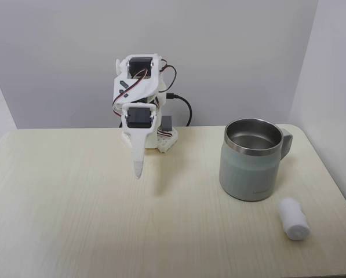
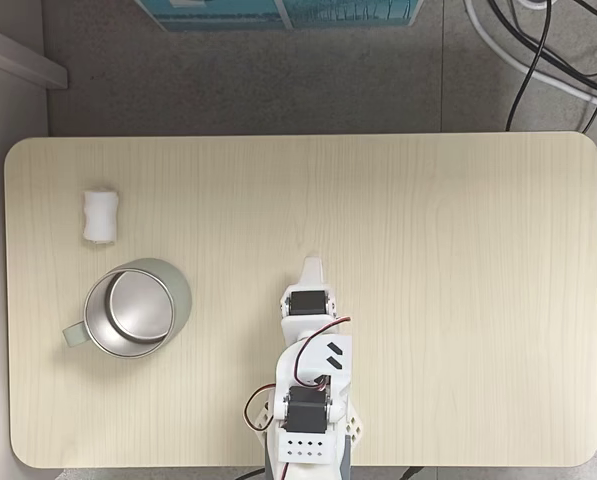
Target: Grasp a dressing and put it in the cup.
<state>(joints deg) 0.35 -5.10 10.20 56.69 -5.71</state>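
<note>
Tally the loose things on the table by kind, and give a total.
Gauze dressing rolls: 1, the dressing, lying on its side next to the cup.
Mugs: 1, the cup, upright, nothing visible inside.
Total: 2

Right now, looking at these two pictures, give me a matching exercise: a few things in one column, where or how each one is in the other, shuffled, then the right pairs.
Things:
1. dressing
2. cup
3. pincer
4. table

States:
A. upright, nothing visible inside, handle on its far side from the arm
B. pale wood grain, rounded corners
C. lying on its side on the table, apart from the mug
D. pointing down, hanging above the tabletop, holding nothing

Pairs: 1-C, 2-A, 3-D, 4-B
</note>
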